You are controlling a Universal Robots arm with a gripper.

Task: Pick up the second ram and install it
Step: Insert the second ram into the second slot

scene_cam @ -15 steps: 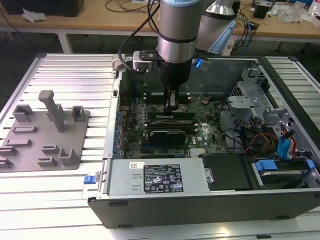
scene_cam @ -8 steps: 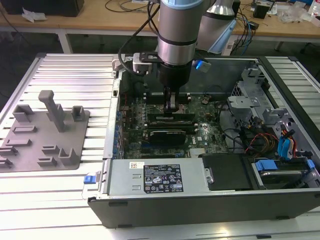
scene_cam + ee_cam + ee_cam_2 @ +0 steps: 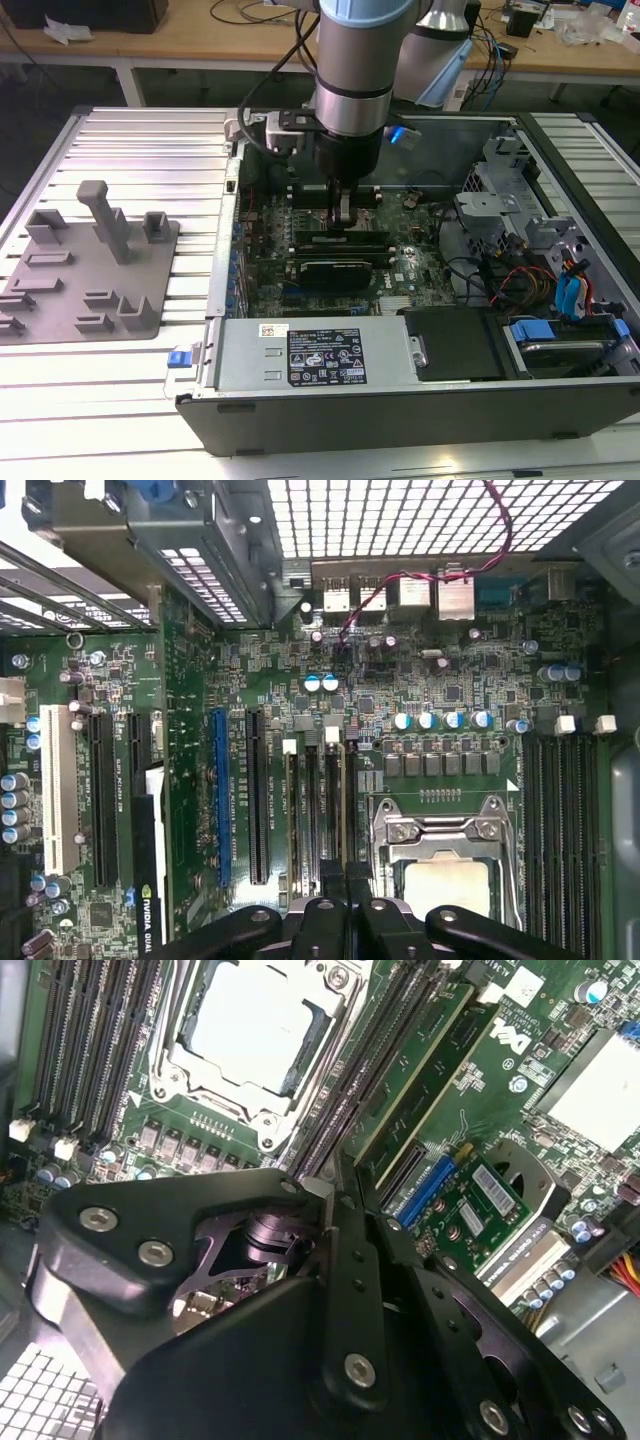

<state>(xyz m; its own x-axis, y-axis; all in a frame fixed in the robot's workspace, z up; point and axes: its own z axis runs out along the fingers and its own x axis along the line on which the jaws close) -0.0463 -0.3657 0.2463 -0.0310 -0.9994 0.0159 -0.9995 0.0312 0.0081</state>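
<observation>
My gripper reaches down inside the open computer case, onto the row of memory slots beside the processor socket. In both wrist views its black fingers are pressed together over one slot. A thin dark strip, the top edge of the second ram, runs out from between the fingertips along that slot. It stands upright in line with the slot. How deep it sits is hidden by the fingers.
A grey plastic tray with an upright post lies on the slatted table at the exterior view's left. Expansion slots and a black card flank the memory slots. Drive cages and cables crowd the case's right side.
</observation>
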